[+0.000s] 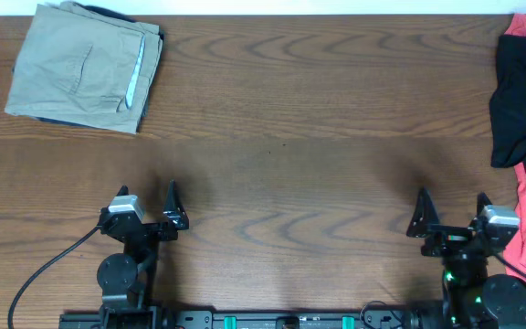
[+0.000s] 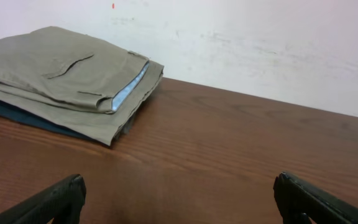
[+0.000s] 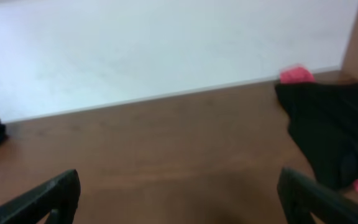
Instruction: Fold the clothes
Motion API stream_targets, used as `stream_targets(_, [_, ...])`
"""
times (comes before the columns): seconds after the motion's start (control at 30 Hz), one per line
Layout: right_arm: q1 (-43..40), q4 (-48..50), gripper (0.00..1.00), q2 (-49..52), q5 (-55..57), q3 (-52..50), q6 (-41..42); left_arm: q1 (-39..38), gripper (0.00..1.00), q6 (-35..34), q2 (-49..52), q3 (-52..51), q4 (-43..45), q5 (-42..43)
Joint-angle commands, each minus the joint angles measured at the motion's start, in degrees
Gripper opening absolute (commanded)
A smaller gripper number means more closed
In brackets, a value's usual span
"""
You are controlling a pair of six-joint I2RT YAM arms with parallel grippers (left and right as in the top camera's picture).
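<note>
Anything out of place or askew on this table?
The khaki shorts lie neatly folded atop a dark garment. Only the black-and-pink garment stands out: bunched and unfolded at the right edge of the table.

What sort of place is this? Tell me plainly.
Probably a robot lab bench: dark wood-grain table against a plain white wall, left gripper and right gripper mounted, folded khaki-beige cotton shorts staged.

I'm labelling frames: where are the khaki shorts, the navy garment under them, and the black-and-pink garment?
khaki shorts (image 1: 85, 68), overhead view, folded top panel.
navy garment (image 2: 17, 115), left wrist view, edge beneath shorts.
black-and-pink garment (image 1: 523, 100), overhead view, black part.
</note>
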Motion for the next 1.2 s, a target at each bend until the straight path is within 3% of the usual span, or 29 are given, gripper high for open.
stream_targets(0.0, [0.6, 4.1, 0.99, -1.1, -3.5, -4.1, -3.7, 0.3, 0.98, 0.5, -0.4, -1.1, -1.8, 0.0])
stream_targets(0.13, [0.6, 11.8, 0.99, -1.1, -9.2, -9.4, -7.1, 0.3, 0.98, 0.5, -0.4, -1.1, -1.8, 0.0])
stream_targets(0.5, [0.6, 31.5, 0.99, -1.1, -6.0, -22.4, -4.8, 0.3, 0.98, 0.5, -0.4, -1.1, -1.8, 0.0])
stream_targets(0.7, [0.6, 29.2, 0.99, -1.2, -3.8, -22.4, -4.3, 0.3, 0.98, 0.5, -0.4, -1.1, -1.8, 0.0])
stream_targets(0.83, [0.6, 22.2, 0.99, -1.2, -3.7, -22.4, -4.3, 0.3, 0.98, 0.5, -0.4, -1.1, -1.8, 0.0])
stream_targets(1.17, [1.7, 22.5, 0.99, -1.2, -3.7, -22.4, -4.7, 0.3, 0.98, 0.5, -0.4, -1.1, -1.8, 0.0])
